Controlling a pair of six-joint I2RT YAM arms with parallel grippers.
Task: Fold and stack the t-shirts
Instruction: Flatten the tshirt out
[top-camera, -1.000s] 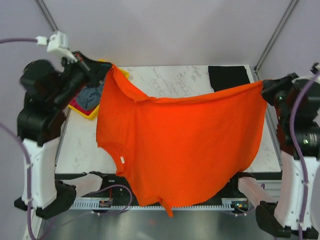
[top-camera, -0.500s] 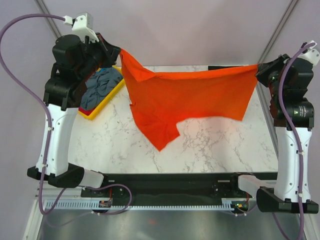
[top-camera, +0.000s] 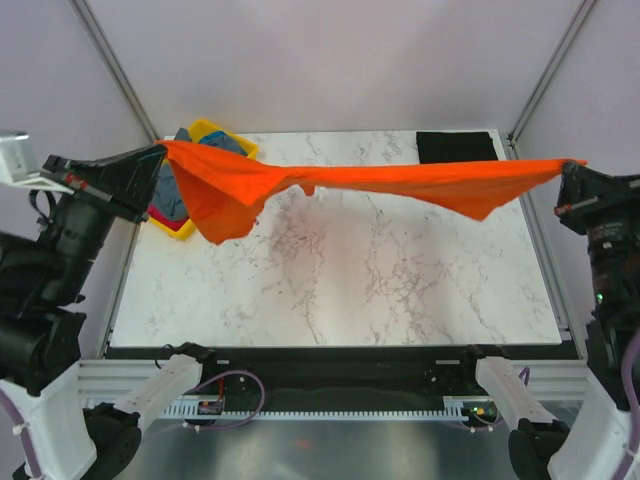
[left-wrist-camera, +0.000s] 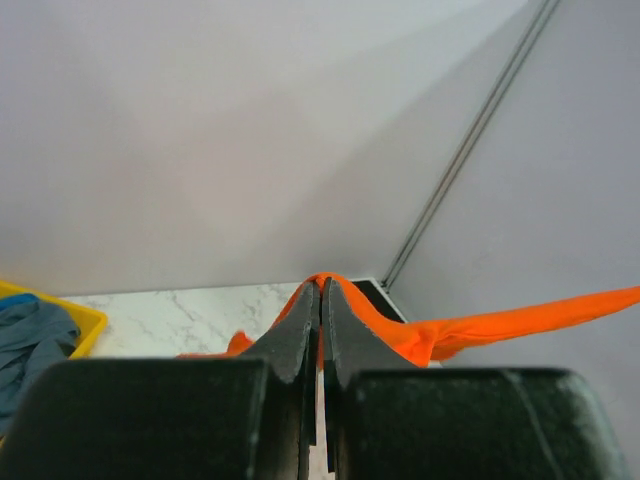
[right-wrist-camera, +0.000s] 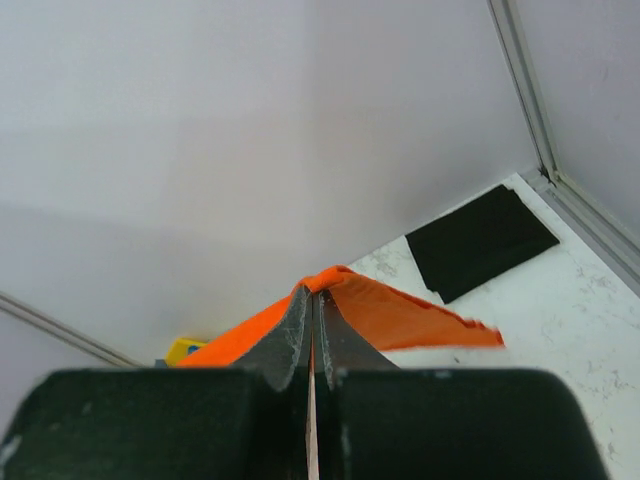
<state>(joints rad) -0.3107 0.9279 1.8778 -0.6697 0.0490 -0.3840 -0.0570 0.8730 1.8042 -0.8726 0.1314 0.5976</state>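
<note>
The bright orange t-shirt (top-camera: 370, 180) is stretched taut in the air across the table's far half, nearly edge-on, with a loose flap hanging at its left end. My left gripper (top-camera: 163, 150) is shut on the shirt's left corner, and orange cloth (left-wrist-camera: 480, 325) wraps over its tips (left-wrist-camera: 321, 285). On the opposite corner my right gripper (top-camera: 570, 165) is shut too, its tips (right-wrist-camera: 315, 290) pinching the orange cloth (right-wrist-camera: 400, 315). A folded black t-shirt (top-camera: 457, 147) lies flat at the back right. Grey-blue cloth (top-camera: 172, 195) and a bit of pink (top-camera: 158, 213) lie in the tray.
A yellow plastic tray (top-camera: 215, 130) sits at the back left corner, partly behind the left arm and the orange cloth. The white marble table (top-camera: 340, 280) runs to a black rail at its near edge. Frame posts (top-camera: 545, 70) stand at the back corners.
The orange shirt hung low over the near edge a second ago. Both arms swung it up and pulled outward, so it now spans the table as a thin taut band.
</note>
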